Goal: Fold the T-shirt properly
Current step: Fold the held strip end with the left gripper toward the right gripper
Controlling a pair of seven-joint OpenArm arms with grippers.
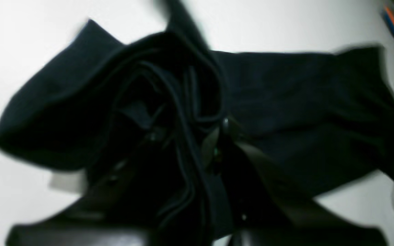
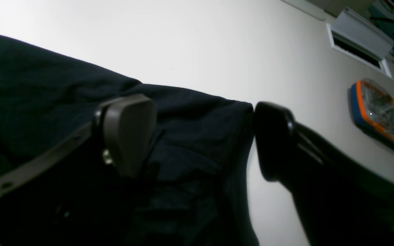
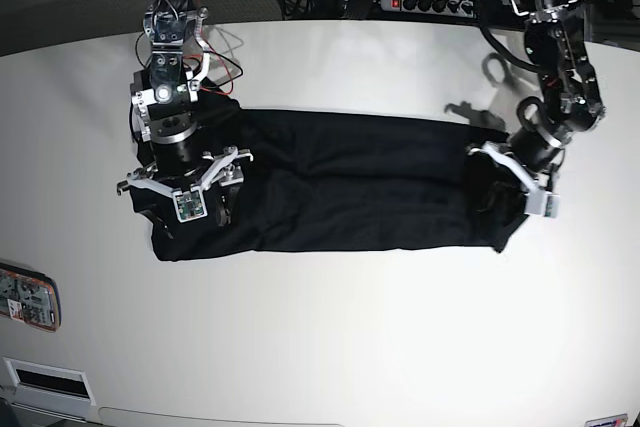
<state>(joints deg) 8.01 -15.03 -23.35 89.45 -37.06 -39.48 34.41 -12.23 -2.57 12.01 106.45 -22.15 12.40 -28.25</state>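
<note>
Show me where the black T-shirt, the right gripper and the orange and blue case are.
T-shirt (image 3: pixel 350 187), base view, middle of the folded cloth.
Right gripper (image 2: pixel 204 136), right wrist view, gap between its open fingertips.
Orange and blue case (image 2: pixel 383 114), right wrist view, its clear top.

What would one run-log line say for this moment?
T-shirt: long band on table | left tool: shut on bunched end | right tool: open over other end

Base view sharp, evenly lit from above; white bench (image 3: pixel 330 327) bright, soft arm shadows at far right. Left wrist view smeared with motion blur, T-shirt (image 1: pixel 286 102) near-featureless black, bench blown out white. Right wrist view dim at bottom, near finger (image 2: pixel 128 133) soft-focused, bench glaring at top, orange-rimmed object (image 2: pixel 381 116) at edge slightly stretched.
</note>
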